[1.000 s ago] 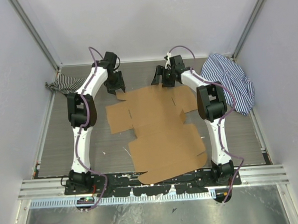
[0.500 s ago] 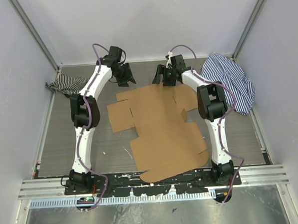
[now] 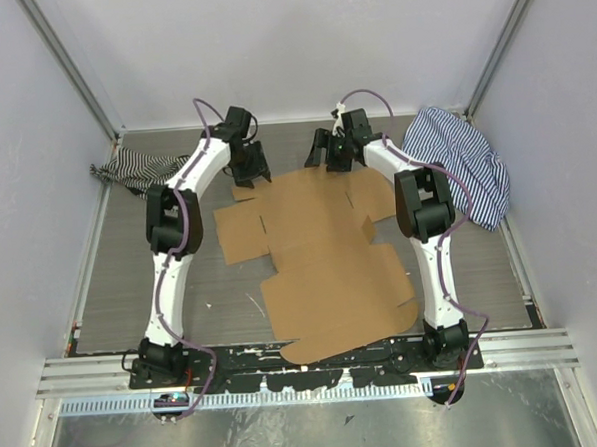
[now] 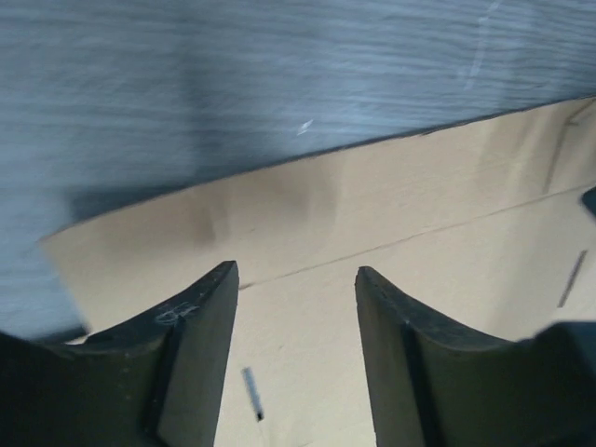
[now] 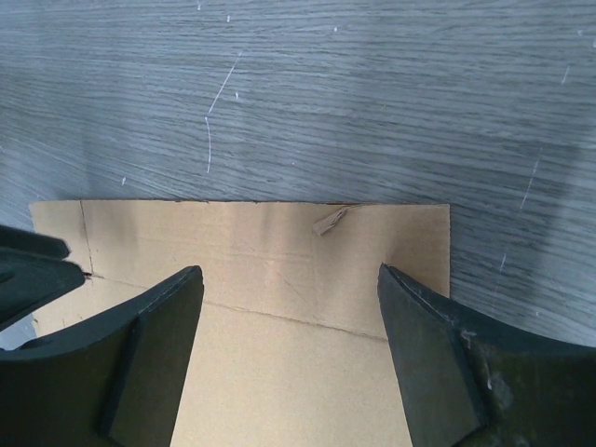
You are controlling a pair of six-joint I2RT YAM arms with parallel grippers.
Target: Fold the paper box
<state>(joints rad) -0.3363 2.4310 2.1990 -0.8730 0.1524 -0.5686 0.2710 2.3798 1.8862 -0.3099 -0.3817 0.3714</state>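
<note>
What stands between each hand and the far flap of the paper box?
Nothing visible. The left hand and right hand hang open right over the paper box, with only bare cardboard below them.

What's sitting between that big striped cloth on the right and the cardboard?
Only the right arm, seen in the top view: it stretches along the gap between the cloth and the cardboard.

Robotics lab bench cell, not a domestic or shop setting. The left arm (image 3: pixel 168 225) and right arm (image 3: pixel 425 212) are bolted to an aluminium rail (image 3: pixel 96 372) at the near edge of a grey wood-grain table (image 3: pixel 121 283), with purple cable (image 3: pixel 160 296) routed along the links. Plain white panels (image 3: pixel 289 44) close three sides, framed by aluminium profile posts (image 3: pixel 70 65).
</note>
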